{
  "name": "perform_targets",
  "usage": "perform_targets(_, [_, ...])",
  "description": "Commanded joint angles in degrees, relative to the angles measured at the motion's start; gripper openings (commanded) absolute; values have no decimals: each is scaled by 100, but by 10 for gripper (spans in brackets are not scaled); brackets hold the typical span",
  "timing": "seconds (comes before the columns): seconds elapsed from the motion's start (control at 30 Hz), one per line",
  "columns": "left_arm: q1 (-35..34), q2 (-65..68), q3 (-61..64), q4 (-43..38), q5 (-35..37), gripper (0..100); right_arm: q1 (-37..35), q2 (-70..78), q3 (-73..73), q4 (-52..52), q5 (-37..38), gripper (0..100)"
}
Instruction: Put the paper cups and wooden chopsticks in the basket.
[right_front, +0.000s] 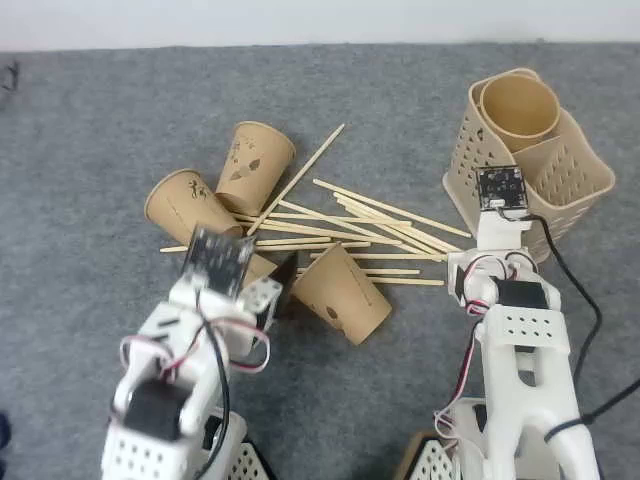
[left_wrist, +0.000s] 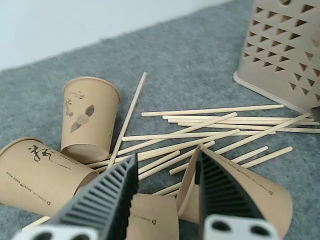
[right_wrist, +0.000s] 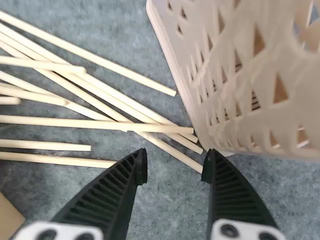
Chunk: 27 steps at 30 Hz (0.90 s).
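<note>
Both spread: left tool (left_wrist: 166, 160) in the air short of the cups, right tool (right_wrist: 176, 160) beside basket (right_wrist: 240, 75).

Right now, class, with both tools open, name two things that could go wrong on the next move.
1. The left tool moves open in the air, still short of a tan paper cup lying on its side; coming down may crush it or set it rolling.
2. The right tool hangs open close beside the beige perforated plastic basket, over crossed pale wooden chopsticks; lowering may knock the basket or drag several sticks.
</note>
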Motion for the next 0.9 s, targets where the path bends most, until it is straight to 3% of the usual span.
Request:
perform_targets(0.0, [316,2356,-1314,-273,202,176,66,-207,-35,-127,18,187])
perform_targets(0.17, [905,4378,-2281,-281,185,174,75,-207,-35,-127,18,187])
perform_targets(0.3, [1099,5081,-2668,-334,149,174,75,-207,-35,-127,18,187])
perform_targets(0.53, [255,5301,-2651,-1152,-343,174,57,-207,-26,-127,18,187])
perform_targets(0.73, [281,5266,-1912,-1582,-378,174,40,-207,-26,-127,18,187])
perform_targets(0.87, [-255,5310,-1727,-2180,-695,174,40,-207,9,-127,18,187])
